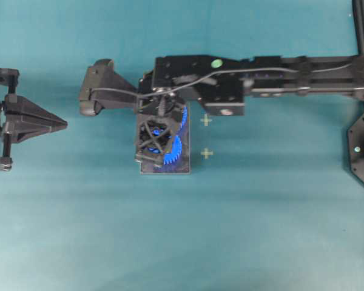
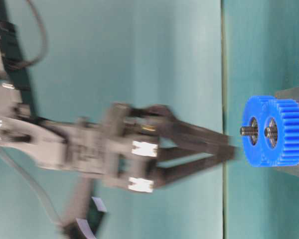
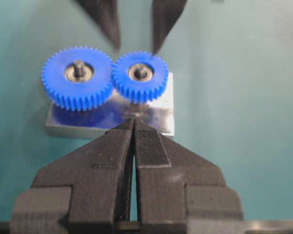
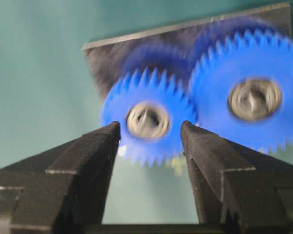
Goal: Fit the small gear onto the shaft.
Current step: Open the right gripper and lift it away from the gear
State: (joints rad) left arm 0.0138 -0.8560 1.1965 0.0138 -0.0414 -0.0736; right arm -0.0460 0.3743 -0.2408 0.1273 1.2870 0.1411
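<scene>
Teal table (image 1: pixel 79 212); small gear (image 3: pixel 140 76) apparently seated on shaft (image 3: pixel 140 72).

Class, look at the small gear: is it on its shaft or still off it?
On. In the left wrist view the small gear sits over the plate beside the large gear, with the shaft showing in its centre hole.

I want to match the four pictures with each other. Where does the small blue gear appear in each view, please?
Overhead: small gear, centre, mostly hidden under the right arm.
Table-level: right edge, the nearer gear, beside the larger gear.
Left wrist: upper middle, right of the larger gear.
Right wrist: centre, behind the open right end effector.
Shared landmark: the grey metal plate under both gears.
</scene>
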